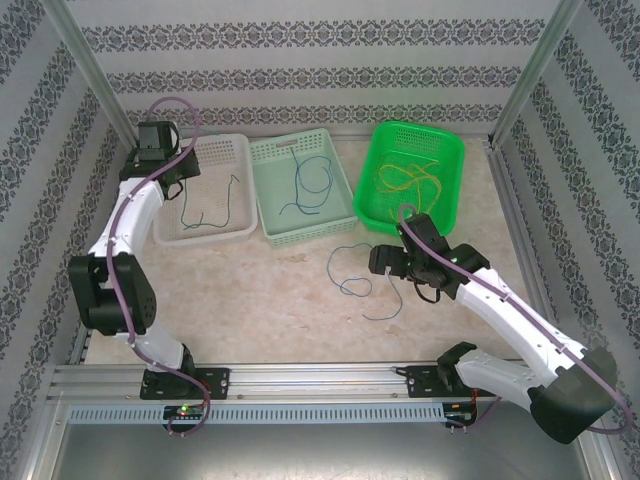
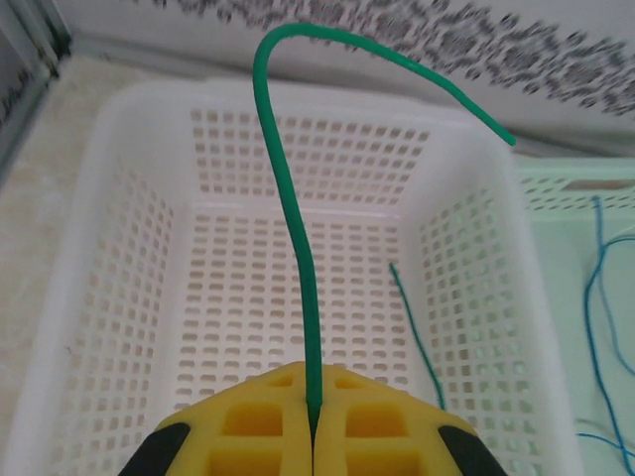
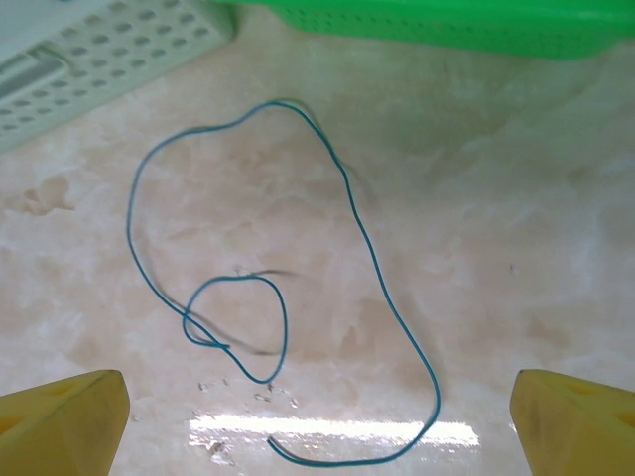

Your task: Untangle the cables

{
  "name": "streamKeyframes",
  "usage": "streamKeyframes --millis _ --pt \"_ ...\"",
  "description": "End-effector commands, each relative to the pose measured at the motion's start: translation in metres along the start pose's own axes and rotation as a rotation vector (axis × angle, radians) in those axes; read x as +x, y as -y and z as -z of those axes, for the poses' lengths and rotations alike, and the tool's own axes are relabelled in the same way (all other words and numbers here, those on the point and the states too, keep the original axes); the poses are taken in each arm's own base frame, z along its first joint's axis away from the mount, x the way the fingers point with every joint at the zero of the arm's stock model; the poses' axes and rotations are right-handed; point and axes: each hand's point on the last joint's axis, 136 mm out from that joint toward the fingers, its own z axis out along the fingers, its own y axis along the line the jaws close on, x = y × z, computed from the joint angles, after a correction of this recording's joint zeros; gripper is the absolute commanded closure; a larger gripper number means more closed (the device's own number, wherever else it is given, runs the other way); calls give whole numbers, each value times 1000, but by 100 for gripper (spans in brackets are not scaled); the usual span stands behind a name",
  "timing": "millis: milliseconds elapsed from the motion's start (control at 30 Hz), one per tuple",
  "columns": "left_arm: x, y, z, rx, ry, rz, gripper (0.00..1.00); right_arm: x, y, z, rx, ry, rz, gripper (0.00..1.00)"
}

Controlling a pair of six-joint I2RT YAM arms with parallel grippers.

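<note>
L gripper (image 2: 313,428), bottom centre of left wrist view: yellow jaws clamped on a thin dark-green wire (image 2: 286,188) held above the white perforated plastic basket (image 2: 139,248). R gripper (image 3: 317,421): jaws wide apart over a thin blue looped wire (image 3: 369,243) lying mid-frame on the marble-look tabletop (image 3: 516,248). My read: lower L well inside the basket before letting go, else the springy wire may flick over the rim. R shd pinch the blue wire away from its small crossed loop.

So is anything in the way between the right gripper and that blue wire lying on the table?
Nothing visible is. The right gripper hangs open above the blue wire, which lies on the bare table, apart from the green basket.
</note>
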Motion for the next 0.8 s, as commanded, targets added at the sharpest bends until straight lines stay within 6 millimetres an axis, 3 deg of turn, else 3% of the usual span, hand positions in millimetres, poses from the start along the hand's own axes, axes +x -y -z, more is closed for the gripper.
streamKeyframes --millis 0,100,200,300,467,600,767 --pt "12 2 -7 28 -64 76 83 8 10 -7 32 -29 -58 2" --pt "21 2 -14 25 -99 78 62 9 10 -9 27 -39 -66 2" --pt "22 -1 -13 8 -111 79 23 6 9 -8 24 -39 -61 2" --pt "15 -3 -4 -11 -79 79 0 7 11 -8 39 -48 -58 2" --pt "5 0 26 -15 21 83 0 24 24 -18 95 -113 -69 2" --pt "2 28 57 50 113 42 0 43 32 -32 135 -189 -102 2" --pt "14 68 85 169 160 -6 0 47 37 -46 169 -205 -101 3"
